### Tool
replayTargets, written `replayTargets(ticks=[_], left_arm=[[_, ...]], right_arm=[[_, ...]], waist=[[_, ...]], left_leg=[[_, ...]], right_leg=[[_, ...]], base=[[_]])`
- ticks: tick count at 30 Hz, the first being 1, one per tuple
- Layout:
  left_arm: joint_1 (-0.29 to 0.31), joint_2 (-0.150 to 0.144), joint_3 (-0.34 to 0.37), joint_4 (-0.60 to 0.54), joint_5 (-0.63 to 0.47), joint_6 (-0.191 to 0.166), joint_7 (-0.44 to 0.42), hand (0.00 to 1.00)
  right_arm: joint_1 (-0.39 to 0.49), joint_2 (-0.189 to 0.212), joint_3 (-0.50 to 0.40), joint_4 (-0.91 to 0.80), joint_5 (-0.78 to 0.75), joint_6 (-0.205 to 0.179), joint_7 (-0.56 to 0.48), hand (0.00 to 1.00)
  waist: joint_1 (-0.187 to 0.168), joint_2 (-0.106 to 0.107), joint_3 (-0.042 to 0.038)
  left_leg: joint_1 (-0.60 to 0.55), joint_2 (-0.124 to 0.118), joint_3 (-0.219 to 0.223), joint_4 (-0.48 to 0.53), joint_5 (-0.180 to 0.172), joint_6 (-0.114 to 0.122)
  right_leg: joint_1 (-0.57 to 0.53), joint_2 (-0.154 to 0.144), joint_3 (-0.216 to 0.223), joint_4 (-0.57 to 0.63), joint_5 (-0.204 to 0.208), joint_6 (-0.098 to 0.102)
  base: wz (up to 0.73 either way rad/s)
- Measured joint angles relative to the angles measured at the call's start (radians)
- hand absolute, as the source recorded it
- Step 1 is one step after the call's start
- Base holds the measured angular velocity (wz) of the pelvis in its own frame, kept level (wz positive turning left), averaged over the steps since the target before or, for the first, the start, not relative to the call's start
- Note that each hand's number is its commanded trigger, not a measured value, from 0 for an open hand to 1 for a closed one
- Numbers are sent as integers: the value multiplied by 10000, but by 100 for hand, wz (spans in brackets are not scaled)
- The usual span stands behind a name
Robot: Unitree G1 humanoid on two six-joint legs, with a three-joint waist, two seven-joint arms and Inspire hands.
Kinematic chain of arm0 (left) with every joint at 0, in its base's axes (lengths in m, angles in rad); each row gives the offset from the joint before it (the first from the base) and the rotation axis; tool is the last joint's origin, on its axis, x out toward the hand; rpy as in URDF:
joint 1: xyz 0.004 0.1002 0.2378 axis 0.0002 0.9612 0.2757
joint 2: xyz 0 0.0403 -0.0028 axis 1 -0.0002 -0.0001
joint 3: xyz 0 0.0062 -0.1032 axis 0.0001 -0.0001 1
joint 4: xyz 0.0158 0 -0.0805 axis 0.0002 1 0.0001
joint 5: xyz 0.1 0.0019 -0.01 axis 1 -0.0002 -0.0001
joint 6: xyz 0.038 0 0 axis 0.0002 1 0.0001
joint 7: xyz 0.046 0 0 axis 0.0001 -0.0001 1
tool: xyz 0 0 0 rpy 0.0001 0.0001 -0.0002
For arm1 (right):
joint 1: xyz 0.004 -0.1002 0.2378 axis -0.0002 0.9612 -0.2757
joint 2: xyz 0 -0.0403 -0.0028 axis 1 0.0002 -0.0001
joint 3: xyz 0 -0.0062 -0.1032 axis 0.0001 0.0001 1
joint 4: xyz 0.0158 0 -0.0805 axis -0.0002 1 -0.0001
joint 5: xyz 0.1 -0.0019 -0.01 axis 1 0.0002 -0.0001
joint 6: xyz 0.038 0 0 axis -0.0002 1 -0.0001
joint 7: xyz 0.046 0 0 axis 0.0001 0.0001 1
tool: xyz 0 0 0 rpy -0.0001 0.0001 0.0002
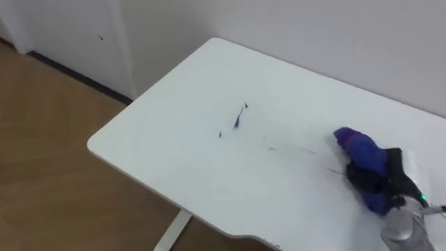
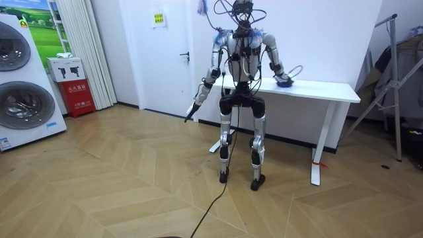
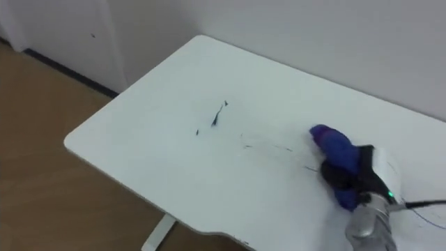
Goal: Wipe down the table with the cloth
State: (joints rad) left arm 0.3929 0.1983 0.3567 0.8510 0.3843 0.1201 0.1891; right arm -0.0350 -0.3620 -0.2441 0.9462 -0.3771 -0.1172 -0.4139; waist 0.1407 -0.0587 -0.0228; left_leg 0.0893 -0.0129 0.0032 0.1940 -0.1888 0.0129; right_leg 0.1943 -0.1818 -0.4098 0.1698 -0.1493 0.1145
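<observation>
A white table fills most of the eye views, with its left end and near edge showing. Several thin dark marks lie near its middle, and fainter streaks run right from them. A blue cloth rests on the tabletop at the right. My right hand lies on it with its dark fingers curled into the cloth. In the room view I stand upright at the table's left end. There my left hand hangs out at my side, fingers straight, holding nothing.
A white wall runs close behind the table. Wooden floor lies past its left end and near edge. In the room view a door, washing machines and a red box stand to the left. A metal rack stands at the right.
</observation>
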Motion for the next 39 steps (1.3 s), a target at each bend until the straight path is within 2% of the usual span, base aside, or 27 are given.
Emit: replayTargets(ticks=[3,7,10,13,15,16,17,18,19,21,22,23,24,25,26,27,29,31,33,34,36,38,39], left_arm=[[240,10,348,-6,0,15,76,0],[411,4,339,-6,5,17,219,0],[391,9,88,-6,-8,12,227,0],[355,-66,-443,42,4,23,141,0],[164,-111,-884,250,28,52,86,0],[82,-156,-894,307,35,78,5,0],[-44,-242,-894,335,37,172,-93,0],[-119,-248,-979,341,30,256,-151,0],[-201,-241,-1086,343,28,284,-181,0],[-598,-241,-1481,317,39,294,-354,0],[-669,-242,-1512,300,63,286,-415,0],[-736,-225,-1558,277,151,304,-456,0],[-677,-185,-1559,267,198,387,-457,0],[-599,-152,-1562,264,195,475,-459,0],[-430,-89,-1578,213,192,582,-477,0],[-236,8,-1618,220,185,713,-529,0],[-70,114,-1603,206,203,791,-618,0],[-31,174,-1590,209,201,786,-712,0],[-49,162,-1371,192,207,675,-742,0],[-21,163,-1294,167,198,617,-737,0],[-37,307,-1218,41,191,246,-731,0],[-56,401,-1126,-53,202,97,-722,0],[-27,435,-1098,-64,200,47,-684,0]], right_arm=[[665,-480,-883,345,318,3,-128,100],[992,-571,-1042,359,307,30,-203,100],[945,-570,-848,55,179,413,-204,100],[865,-584,-391,-764,74,1162,-213,100],[761,-546,392,-1696,-799,2059,-256,100],[687,-534,706,-2008,-1216,2287,-203,100],[390,-449,1517,-2579,-1942,2619,113,100],[-28,-201,2459,-3087,-2770,2794,532,100],[-298,-84,2922,-3274,-3069,2831,725,100],[-1710,485,4470,-3594,-3976,2824,1645,100],[-2058,578,4706,-3595,-4153,2788,1852,100],[-2664,649,5049,-3586,-4213,2649,2178,100],[-3136,653,5219,-3481,-4201,2582,2357,100],[-3342,652,5263,-3327,-4192,2575,2395,100],[-3684,642,5279,-3017,-4105,2571,2474,100],[-3886,557,5265,-2548,-3879,2564,2462,100],[-3847,384,5135,-1967,-3659,2578,2460,100],[-3523,330,4731,-1635,-3365,2492,2404,100],[-2903,287,4032,-1756,-2663,1726,2165,100],[-2747,287,3969,-1735,-2486,1591,2131,100],[-2272,290,3462,-1746,-1959,1083,2052,100],[-1810,281,3035,-1734,-1600,766,1917,100],[-1497,283,2864,-1703,-1272,575,1734,100]], waist=[[-277,37,-64],[-402,54,-73],[-358,112,-57],[-63,207,20],[255,269,103],[403,294,120],[632,316,166],[753,297,177],[820,283,196],[1230,221,336],[1368,253,372],[1635,210,371],[1880,69,357],[1986,56,365],[2065,-25,359],[2071,-19,371],[2079,-73,340],[2037,-36,356],[1720,77,300],[1618,108,312],[1381,147,286],[1192,175,283],[958,158,271]], left_leg=[[93,34,128,33,-20,-21],[265,103,216,48,-36,-66],[270,128,237,85,-52,-123],[336,216,460,38,-32,-171],[267,343,702,36,-24,-220],[242,372,747,28,-23,-229],[211,393,717,-2,-16,-238],[102,425,626,-3,0,-263],[55,418,548,1,9,-271],[-128,413,293,25,71,-323],[-157,413,240,25,86,-337],[-184,403,105,20,114,-324],[-257,347,-116,-2,165,-297],[-254,332,-174,-7,208,-285],[-260,318,-373,-35,211,-279],[-260,298,-617,-38,205,-271],[-250,267,-744,-60,203,-268],[-228,242,-765,-59,202,-267],[-171,146,-761,-70,205,-264],[-116,130,-741,-101,205,-264],[66,98,-660,-259,205,-262],[114,54,-605,-274,205,-257],[198,1,-580,-273,205,-249]], right_leg=[[53,34,168,-12,-1,2],[187,87,236,-13,0,1],[204,109,263,6,6,-9],[111,171,498,16,36,-55],[-115,278,736,90,100,-158],[-252,314,819,161,123,-198],[-463,391,840,218,186,-307],[-622,473,852,225,233,-381],[-680,501,852,224,242,-400],[-814,586,855,185,195,-521],[-845,598,838,169,176,-525],[-898,618,820,149,123,-530],[-875,606,757,126,74,-516],[-862,594,724,122,69,-508],[-764,589,510,98,69,-501],[-623,589,324,59,72,-499],[-482,577,213,0,74,-494],[-393,563,202,-46,74,-494],[-280,460,213,-29,29,-424],[-234,445,237,-34,10,-393],[-152,407,246,-50,-8,-366],[-131,363,269,-45,-7,-365],[-12,308,260,-54,-5,-362]], base=[[-14],[-7],[-2],[-24],[-44],[-73],[-65],[-50],[-17],[12],[27],[41],[46],[54],[58],[62],[48],[21],[14],[0],[-2],[-2],[6]])
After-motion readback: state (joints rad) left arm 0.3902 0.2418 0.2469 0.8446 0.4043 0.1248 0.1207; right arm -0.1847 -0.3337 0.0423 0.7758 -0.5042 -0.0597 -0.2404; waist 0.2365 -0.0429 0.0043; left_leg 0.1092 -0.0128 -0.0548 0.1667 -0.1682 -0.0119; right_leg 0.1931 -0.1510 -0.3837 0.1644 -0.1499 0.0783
